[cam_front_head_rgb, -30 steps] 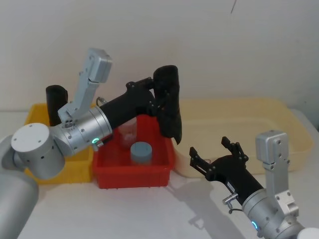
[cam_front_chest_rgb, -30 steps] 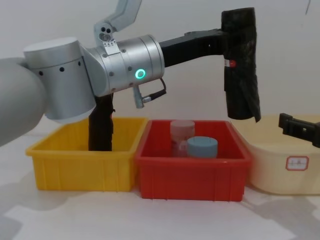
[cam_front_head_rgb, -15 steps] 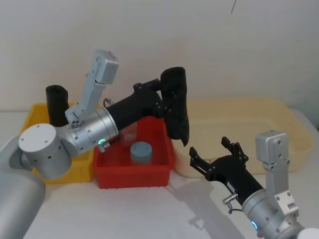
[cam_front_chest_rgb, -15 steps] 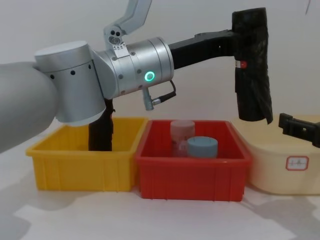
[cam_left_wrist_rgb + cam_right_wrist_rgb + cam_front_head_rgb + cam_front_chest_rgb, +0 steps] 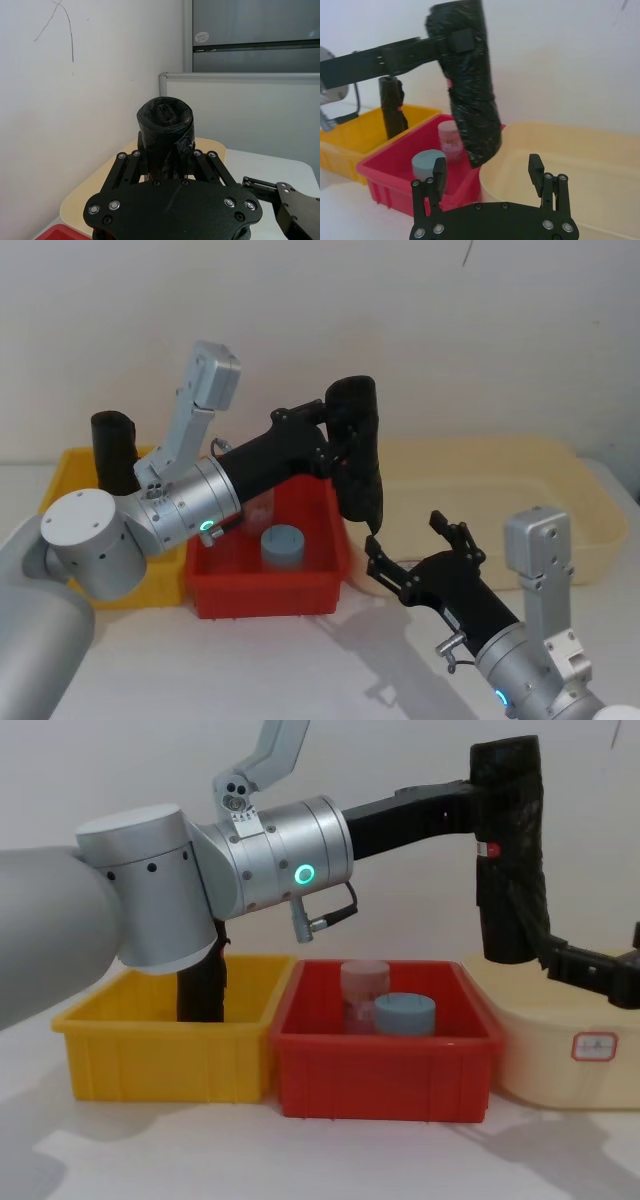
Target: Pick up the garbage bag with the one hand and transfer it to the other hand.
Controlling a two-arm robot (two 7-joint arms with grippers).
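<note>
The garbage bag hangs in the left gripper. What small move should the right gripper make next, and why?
Probably the right gripper should ease forward until its open fingers straddle the lower part of the garbage bag. The left gripper clamps the bag near its top, and its lower end hangs free close to the right fingertips.

Film of garbage bag (image 5: 360, 485): crinkled blk plastic, faint sheen. Casing of left arm (image 5: 280, 855) satin silver metal; left gripper (image 5: 340, 435) & right gripper (image 5: 488, 167) matt blk. Smooth, slightly glossy plastic: red bin (image 5: 385, 1070), yellow bin (image 5: 160, 1065); cream tub (image 5: 540, 1060) matt.
</note>
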